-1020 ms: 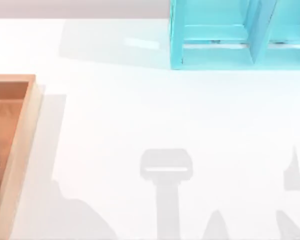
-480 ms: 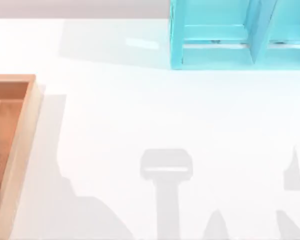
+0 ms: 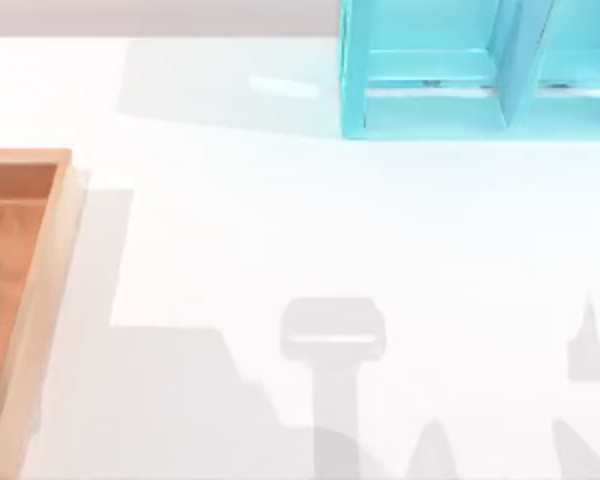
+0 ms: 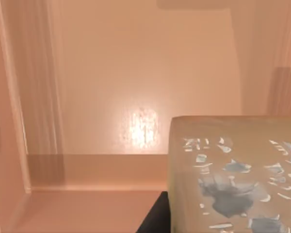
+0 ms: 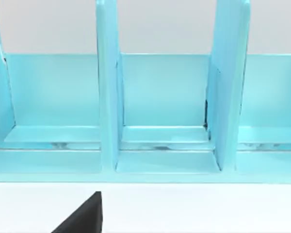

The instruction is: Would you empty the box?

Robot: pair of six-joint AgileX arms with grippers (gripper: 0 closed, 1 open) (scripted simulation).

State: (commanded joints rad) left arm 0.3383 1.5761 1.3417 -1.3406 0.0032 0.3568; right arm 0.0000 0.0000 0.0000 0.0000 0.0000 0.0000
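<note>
The box [image 3: 40, 300] lies at the table's [image 3: 280, 220] left edge; above it, a tan block [image 4: 233, 170] with grey-blue flecks, held in the left gripper, looks stiff and light, best taken by its flat sides; the right jaws' state I cannot tell; the shelf unit [image 3: 480, 70] stands far right.

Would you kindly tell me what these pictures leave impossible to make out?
- Most of the box: cut off by the top view's left edge.
- The speckled block in the left wrist view: its lower part runs past the frame edge.
- The shelf: its top is cut off in both views.
- Whether the right gripper is open: unclear.
</note>
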